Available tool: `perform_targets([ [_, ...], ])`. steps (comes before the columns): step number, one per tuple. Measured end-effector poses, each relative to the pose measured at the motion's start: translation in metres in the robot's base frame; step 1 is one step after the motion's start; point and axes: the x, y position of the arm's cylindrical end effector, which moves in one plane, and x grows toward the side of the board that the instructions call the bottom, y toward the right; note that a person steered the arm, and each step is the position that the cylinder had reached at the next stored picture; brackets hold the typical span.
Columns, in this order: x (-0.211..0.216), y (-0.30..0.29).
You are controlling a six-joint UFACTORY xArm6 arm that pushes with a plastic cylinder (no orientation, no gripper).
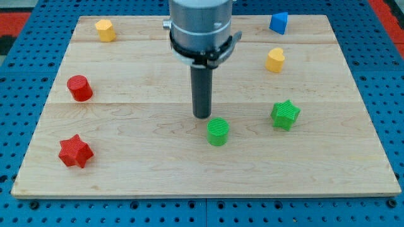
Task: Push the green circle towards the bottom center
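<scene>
On the view's left sit a red star (76, 151) and a red circle (80, 87). Near the middle, my tip (202, 116), a bare rod holding nothing, stands just above-left of the green circle (218, 132), seemingly lined up to push. The next move calls for driving it down toward the bottom center. A green star (285, 115) lies rightward.
</scene>
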Motion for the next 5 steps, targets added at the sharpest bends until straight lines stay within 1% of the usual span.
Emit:
perform_targets([
  [1, 0.016, 0.038],
  [2, 0.06, 0.038],
  [3, 0.021, 0.063],
  [4, -0.006, 0.091],
  [5, 0.014, 0.138],
])
